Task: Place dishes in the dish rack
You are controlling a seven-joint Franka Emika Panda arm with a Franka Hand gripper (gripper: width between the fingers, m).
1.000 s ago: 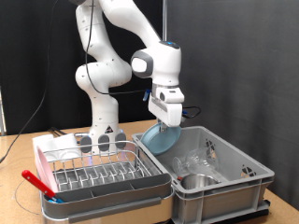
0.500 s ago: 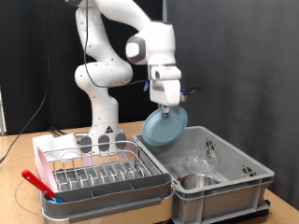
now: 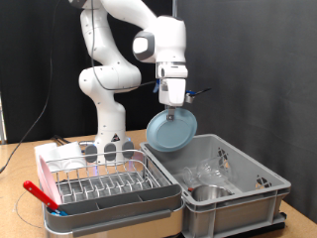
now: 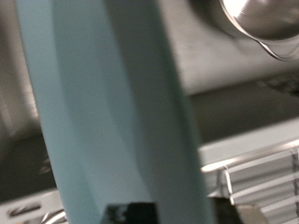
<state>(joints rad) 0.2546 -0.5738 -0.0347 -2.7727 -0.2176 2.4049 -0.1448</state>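
Exterior view: pincer grips light blue plate (on edge, face toward camera) above grey crate.

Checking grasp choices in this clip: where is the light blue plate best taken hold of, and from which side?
By its rim, from above. The light blue plate hangs on edge over the grey crate, and the tool pinches its upper rim. The thin edge probably suits two fingers, and an upright plate could go into the dish rack slots.

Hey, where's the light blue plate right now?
In the exterior view the light blue plate hangs on edge from the hand, in the air above the grey crate's left end, to the right of the dish rack.
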